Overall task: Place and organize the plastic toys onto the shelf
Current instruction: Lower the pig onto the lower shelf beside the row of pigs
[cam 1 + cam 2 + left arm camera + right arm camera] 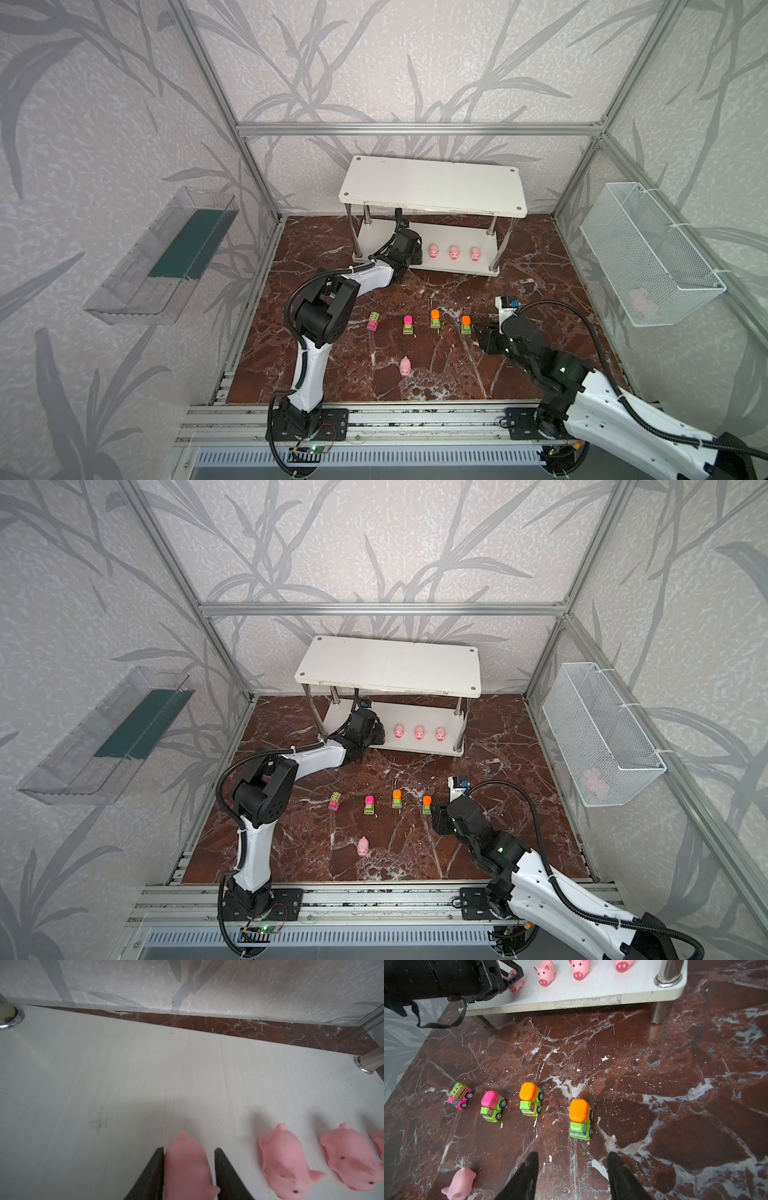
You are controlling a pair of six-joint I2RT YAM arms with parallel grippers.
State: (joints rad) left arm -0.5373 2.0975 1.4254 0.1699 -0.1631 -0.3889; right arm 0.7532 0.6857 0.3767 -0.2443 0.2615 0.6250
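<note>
Shelf [432, 185] stands against the back wall in both top views, its upper board bare out to all four edges. On the lower board a row of three pigs [454, 252] sits near the front edge, right of centre. The left arm's wrist reaches in under the upper board just left of them and hides its own fingers. On the marble floor [498, 762], well in front, four cars stand in a loose line: pink car [335, 802], pink-topped car [368, 805], middle orange-topped car [397, 798], end orange-topped car [427, 805]. A loose pig [363, 847] lies alone nearer the front rail, bare floor all round it.

From the left wrist, the left gripper [189, 1148] stands slightly parted around a fourth pig [187, 1167] resting on the lower board. One finger touches its side; the other shows a thin gap. The row's pigs sit beside it, apart. Beyond, the board is bare to its back edge, then a floor strip, then wall.

From the right wrist, the right gripper [572, 1153] hangs open and empty above the floor, the end orange-topped car just ahead of its fingers. Wide bare marble lies on the side away from the cars.
</note>
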